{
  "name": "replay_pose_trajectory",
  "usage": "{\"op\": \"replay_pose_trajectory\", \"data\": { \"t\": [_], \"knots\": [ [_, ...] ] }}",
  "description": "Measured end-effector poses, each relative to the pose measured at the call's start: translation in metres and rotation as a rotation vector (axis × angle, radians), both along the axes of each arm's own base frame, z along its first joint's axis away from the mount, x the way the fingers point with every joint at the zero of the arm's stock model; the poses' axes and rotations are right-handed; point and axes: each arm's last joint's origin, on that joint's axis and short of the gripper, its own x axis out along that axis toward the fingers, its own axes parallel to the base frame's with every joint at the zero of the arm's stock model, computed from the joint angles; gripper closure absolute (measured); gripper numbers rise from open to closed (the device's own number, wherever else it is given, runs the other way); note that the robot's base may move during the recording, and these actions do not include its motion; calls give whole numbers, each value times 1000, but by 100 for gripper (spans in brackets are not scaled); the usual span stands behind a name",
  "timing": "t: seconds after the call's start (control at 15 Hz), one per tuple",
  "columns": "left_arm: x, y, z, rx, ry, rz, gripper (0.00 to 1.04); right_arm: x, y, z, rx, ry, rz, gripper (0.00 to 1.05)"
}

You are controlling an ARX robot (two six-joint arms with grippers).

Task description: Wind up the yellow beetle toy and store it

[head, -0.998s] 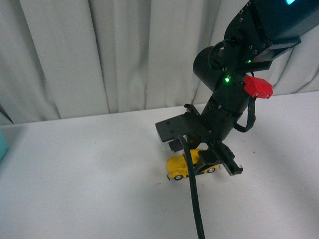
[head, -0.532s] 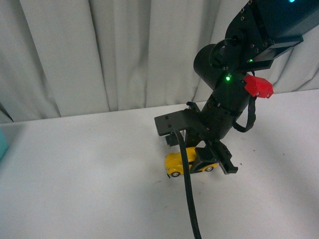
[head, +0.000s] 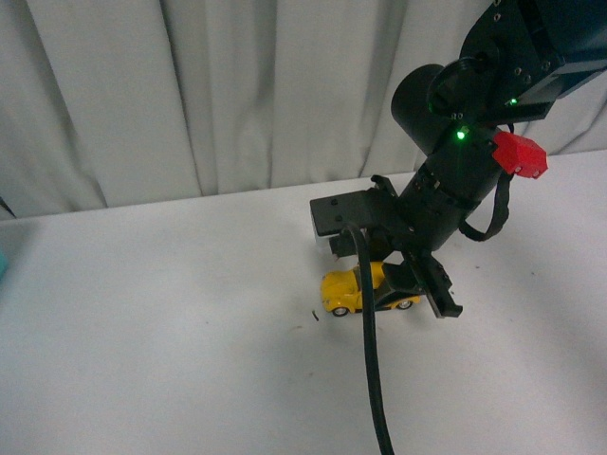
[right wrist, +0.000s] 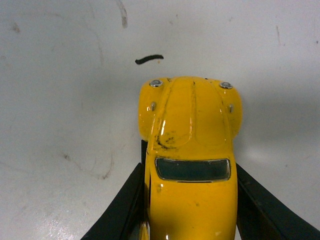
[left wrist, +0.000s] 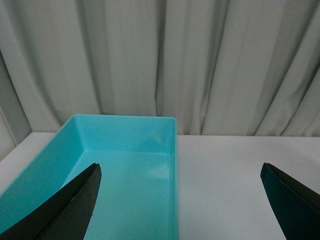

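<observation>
**Status: right pincer on beetle, left pincer over bin**

1. Beetle. The beetle (head: 341, 290) stands on its wheels on the white tabletop (head: 142, 332), near the middle and in front of the grey curtain (head: 190, 95). In the front view its nose points toward the robot's left. A short black mark (right wrist: 149, 59) lies on the tabletop just ahead of the nose, apart from it. The yellow hood carries dark scuffs near the windscreen.

2. Right pincer. The right pincer (right wrist: 189, 175) reaches down from the right arm and grips the beetle. One black finger (right wrist: 127, 205) presses each flank at cabin level. Hood and nose project clear of the fingers. A black cable (head: 372, 379) hangs from the wrist and crosses in front of the beetle in the front view. A green lamp (head: 460, 136) is lit on the arm, beside a red block (head: 520, 155).

3. Left pincer. The left pincer (left wrist: 180, 172) is spread wide and holds nothing. It hangs above a turquoise bin (left wrist: 125, 132). The bin stands on the tabletop close to the curtain.
</observation>
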Motion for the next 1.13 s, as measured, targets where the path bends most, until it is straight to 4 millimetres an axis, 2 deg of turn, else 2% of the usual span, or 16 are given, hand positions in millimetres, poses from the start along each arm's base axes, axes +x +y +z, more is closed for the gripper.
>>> {"op": "replay_pose_trajectory", "data": {
  "t": [0.47, 0.93, 1.13],
  "knots": [
    [0, 0, 0, 0, 0, 0, 7, -13, -43, -4, 29, -20, -9, 63],
    [0, 0, 0, 0, 0, 0, 7, -42, -82, -10, 74, -20, -24, 63],
    [0, 0, 0, 0, 0, 0, 7, -55, -114, -12, 69, -22, -65, 63]
  ]
}}
